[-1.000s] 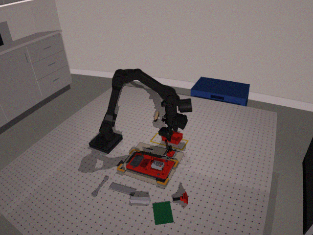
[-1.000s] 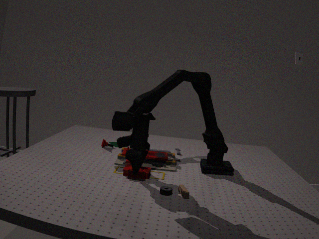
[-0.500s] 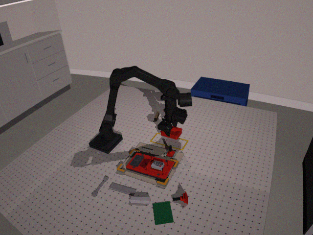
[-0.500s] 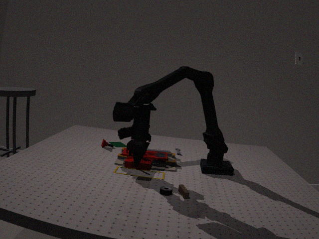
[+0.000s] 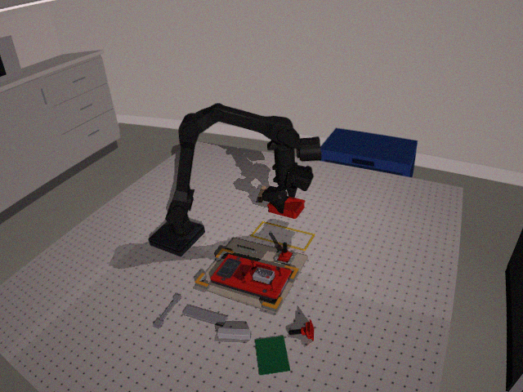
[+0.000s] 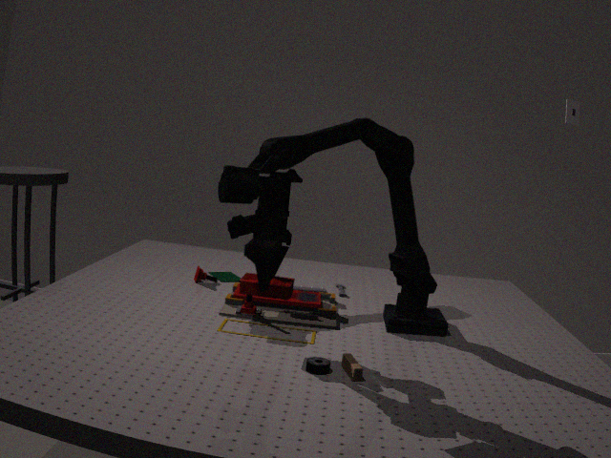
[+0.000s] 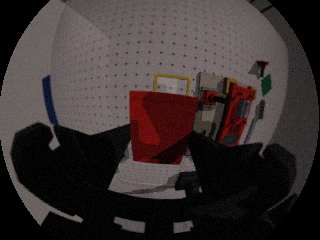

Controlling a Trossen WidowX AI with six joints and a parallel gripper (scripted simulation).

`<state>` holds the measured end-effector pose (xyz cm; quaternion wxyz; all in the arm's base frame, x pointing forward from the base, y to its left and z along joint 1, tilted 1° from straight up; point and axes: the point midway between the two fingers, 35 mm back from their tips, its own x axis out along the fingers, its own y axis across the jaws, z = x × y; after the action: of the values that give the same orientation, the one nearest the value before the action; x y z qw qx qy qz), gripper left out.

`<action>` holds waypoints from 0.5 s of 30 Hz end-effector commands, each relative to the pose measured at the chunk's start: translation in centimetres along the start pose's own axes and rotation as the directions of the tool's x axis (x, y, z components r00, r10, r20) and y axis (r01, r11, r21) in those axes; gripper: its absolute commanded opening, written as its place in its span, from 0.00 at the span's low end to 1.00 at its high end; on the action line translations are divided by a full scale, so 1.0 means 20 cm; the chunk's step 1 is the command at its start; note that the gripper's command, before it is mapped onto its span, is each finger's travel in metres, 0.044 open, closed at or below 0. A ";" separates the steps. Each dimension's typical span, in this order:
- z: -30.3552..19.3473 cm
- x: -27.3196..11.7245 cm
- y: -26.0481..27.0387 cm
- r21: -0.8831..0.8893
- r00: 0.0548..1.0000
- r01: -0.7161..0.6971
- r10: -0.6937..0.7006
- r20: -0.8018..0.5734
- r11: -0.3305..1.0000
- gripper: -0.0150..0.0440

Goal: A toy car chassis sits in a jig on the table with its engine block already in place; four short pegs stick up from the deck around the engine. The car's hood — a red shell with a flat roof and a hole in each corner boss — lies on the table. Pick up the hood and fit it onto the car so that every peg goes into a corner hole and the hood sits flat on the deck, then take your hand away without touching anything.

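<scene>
The red hood [image 5: 295, 207] [image 6: 280, 287] [image 7: 162, 117] is raised off the table, roughly level. My gripper [image 5: 287, 203] [image 6: 265, 288] [image 7: 160, 129] is shut on it, with one finger on each side. The hood hangs above the yellow outline [image 5: 309, 242] [image 6: 266, 337] [image 7: 172, 76], to one side of the chassis. The red chassis [image 5: 225, 280] [image 7: 231, 117] lies in the tan jig [image 5: 236, 296] [image 7: 207, 82]. The grey engine block [image 5: 263, 275] sits on its deck. The pegs are too small to make out clearly, and the hood's corner holes are hidden.
A red-tipped clamp [image 5: 284, 256] [image 6: 248, 305] [image 7: 210, 97] with a dark lever stands at the jig's edge nearest the outline. Beyond the jig lie a wrench [image 5: 167, 309], a grey block [image 5: 233, 332] and a green square [image 5: 272, 355]. A black ring [image 6: 318, 364] lies near a wooden block [image 6: 352, 366].
</scene>
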<state>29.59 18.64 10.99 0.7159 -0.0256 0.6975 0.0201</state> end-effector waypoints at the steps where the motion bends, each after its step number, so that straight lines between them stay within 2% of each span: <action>1: 0.00 -0.05 0.00 0.004 1.000 -0.005 0.005 0.010 1.000 0.25; 6: 0.01 -0.02 -0.02 0.004 1.000 0.001 -0.001 0.005 1.000 0.25; 15: 0.10 -0.03 -0.21 0.015 1.000 0.015 -0.016 0.018 1.000 0.25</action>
<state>31.18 15.92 11.54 0.7203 -0.0215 0.6933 0.0095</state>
